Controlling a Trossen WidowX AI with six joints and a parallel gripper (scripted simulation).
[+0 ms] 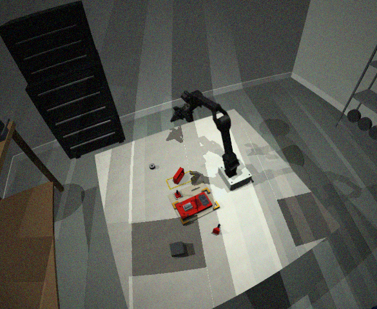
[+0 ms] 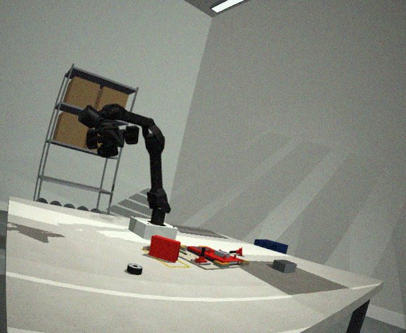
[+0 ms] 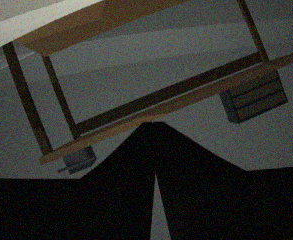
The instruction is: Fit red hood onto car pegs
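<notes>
The red hood (image 1: 178,175) (image 2: 164,249) stands on edge on the table, partly inside a yellow outline, with a broad flat face towards the exterior camera. Its corner holes cannot be made out. The red chassis (image 1: 196,208) (image 2: 200,250) lies in the jig (image 1: 216,205), whose corners are yellow. The grey engine block (image 1: 187,206) (image 2: 221,254) sits on its deck. The pegs are too small to tell. My gripper (image 1: 171,120) (image 3: 153,132) is shut and empty, raised high above the table's back part, well away from the hood and chassis.
A red piece with a black post (image 1: 177,194) (image 2: 202,258) stands beside the chassis, near the hood. A similar piece (image 1: 216,230) (image 2: 239,252) is beyond the chassis. A dark wheel-like disc (image 1: 152,166) (image 2: 134,268) and a grey block (image 1: 177,248) (image 2: 283,266) lie on the table.
</notes>
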